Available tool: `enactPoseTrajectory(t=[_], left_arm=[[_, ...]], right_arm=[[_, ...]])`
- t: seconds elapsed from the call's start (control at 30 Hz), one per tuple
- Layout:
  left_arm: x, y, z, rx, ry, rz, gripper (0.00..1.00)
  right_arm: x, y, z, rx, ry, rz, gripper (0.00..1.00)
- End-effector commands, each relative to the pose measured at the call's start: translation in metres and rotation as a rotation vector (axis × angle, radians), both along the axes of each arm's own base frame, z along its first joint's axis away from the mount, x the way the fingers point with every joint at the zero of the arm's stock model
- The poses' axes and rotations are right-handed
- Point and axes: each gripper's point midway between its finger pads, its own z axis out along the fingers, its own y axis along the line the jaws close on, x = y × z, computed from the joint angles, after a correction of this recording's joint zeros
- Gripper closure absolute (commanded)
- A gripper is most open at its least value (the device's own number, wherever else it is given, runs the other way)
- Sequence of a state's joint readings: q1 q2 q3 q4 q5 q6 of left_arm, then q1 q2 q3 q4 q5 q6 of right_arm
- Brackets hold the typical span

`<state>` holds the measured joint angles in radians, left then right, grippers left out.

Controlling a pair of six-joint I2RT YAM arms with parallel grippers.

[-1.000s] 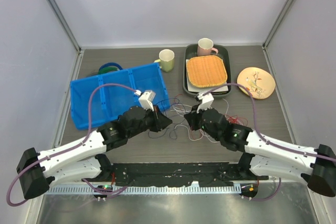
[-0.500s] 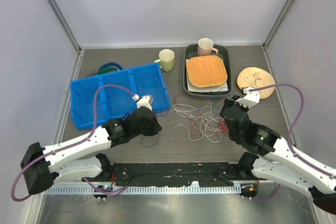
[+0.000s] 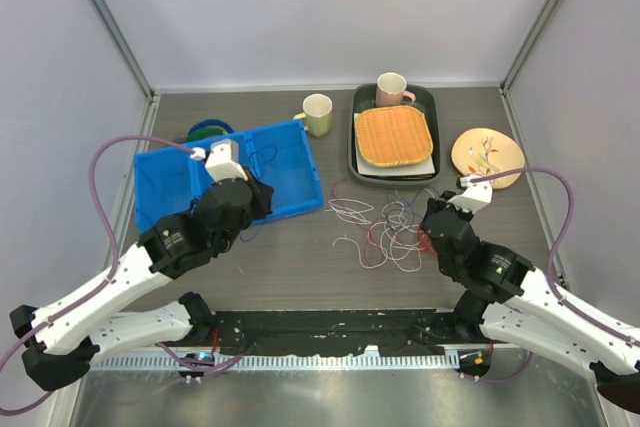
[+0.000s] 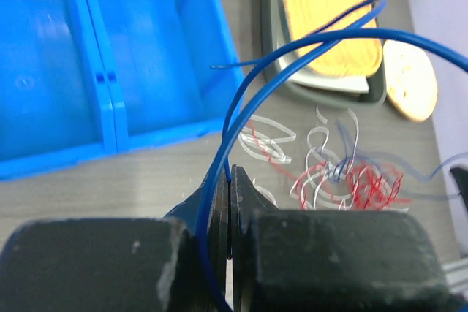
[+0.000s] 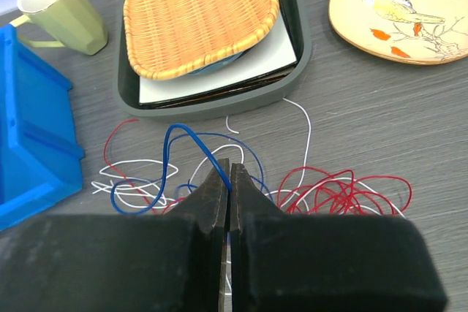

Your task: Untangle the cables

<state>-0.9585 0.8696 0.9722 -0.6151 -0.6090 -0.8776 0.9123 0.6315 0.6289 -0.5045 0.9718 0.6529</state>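
Note:
The cables (image 3: 385, 229) lie as a loose tangle of red, white and dark blue wires on the table, in front of the dark tray. My left gripper (image 3: 265, 197) is over the near side of the blue bin (image 3: 170, 202). It is shut (image 4: 229, 174) on a dark blue cable (image 4: 307, 38) that arcs up and to the right. My right gripper (image 3: 430, 227) is at the right edge of the tangle. It is shut (image 5: 229, 168) on another dark blue cable (image 5: 170, 142) that loops to the left. Red loops (image 5: 344, 189) lie to its right and white wires (image 5: 124, 179) to its left.
A dark tray (image 3: 358, 152) with a woven basket (image 3: 394, 135) and a pink mug (image 3: 392, 90) stands at the back. A green mug (image 3: 317, 114) is left of it, and a bird-painted plate (image 3: 487, 157) is to the right. A green-and-blue coil (image 3: 208, 130) lies behind the bin.
My left arm has swung back and left from the tangle to the blue bin, carrying the blue cable. My right arm pulled right a second ago and has since barely moved.

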Motion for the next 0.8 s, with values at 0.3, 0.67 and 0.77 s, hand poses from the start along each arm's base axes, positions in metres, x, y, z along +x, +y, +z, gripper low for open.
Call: enactPoseTrajectory(t=[0.3,0.67,0.77], left_arm=[[0.115,-0.018,0.050,0.064,-0.111,0.041,0.96],[0.172,-0.032,-0.055,0.189,0.166,-0.005,0.19],[0.167,-0.033,-0.054,0.202,0.184,-0.045,0.09]], right_arm=[[-0.002,0.021,0.017,0.128,-0.057,0.116,0.99],[0.001,0.033,0.013,0.104,-0.036,0.162,0.99],[0.001,0.036,0.014,0.107,-0.042,0.175,0.99]])
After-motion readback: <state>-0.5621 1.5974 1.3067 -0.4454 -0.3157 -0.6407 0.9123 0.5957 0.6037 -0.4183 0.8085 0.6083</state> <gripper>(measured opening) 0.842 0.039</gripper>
